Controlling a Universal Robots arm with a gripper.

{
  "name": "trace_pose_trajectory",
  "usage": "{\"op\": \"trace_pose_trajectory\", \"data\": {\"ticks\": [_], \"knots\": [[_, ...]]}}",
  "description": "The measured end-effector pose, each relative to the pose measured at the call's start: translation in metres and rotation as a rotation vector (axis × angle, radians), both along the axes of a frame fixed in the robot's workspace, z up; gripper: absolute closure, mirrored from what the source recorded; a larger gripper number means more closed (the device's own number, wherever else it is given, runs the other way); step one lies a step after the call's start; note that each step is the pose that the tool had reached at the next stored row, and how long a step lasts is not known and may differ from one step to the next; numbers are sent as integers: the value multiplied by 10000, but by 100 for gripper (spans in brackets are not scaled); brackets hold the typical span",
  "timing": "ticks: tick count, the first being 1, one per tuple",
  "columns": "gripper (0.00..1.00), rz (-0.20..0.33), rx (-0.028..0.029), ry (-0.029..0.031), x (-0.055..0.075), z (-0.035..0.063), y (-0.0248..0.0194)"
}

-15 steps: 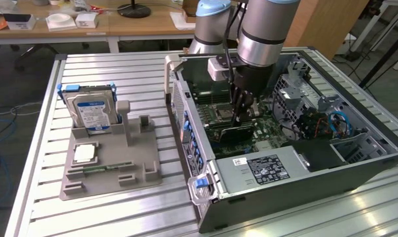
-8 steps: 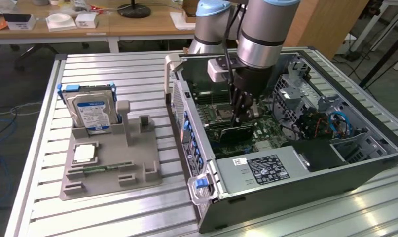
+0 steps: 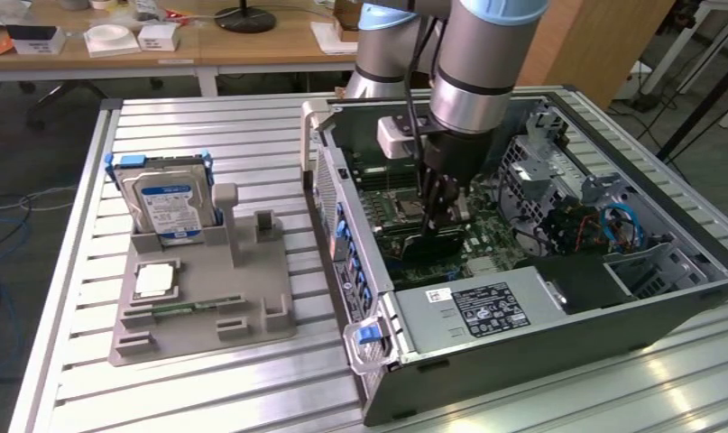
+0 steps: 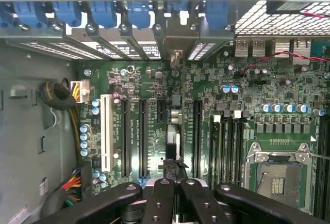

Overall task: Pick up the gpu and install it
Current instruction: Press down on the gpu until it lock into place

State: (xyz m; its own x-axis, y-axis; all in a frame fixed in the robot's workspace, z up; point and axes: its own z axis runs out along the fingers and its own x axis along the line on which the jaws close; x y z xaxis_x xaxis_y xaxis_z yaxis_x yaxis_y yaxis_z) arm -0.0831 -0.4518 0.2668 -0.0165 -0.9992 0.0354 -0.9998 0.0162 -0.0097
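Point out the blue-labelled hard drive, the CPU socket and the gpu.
hard drive (image 3: 171, 206), exterior view, on its blue label.
CPU socket (image 4: 278, 182), wrist view, on its centre.
gpu (image 4: 173, 149), wrist view, on its thin edge.

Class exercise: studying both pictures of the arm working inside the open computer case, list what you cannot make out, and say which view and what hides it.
- gpu: wrist view, seen edge-on; whether it is seated in its slot is unclear.
- hand: wrist view, the picture's edge cuts it off.
- motherboard: exterior view, the arm covers its middle.
- hard drive: exterior view, label print too small.
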Motion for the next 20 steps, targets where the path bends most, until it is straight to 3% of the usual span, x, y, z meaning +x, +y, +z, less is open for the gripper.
{"op": "trace_pose_trajectory", "data": {"ticks": [20], "knots": [[89,-4,-13,6,0,-84,15]]}}
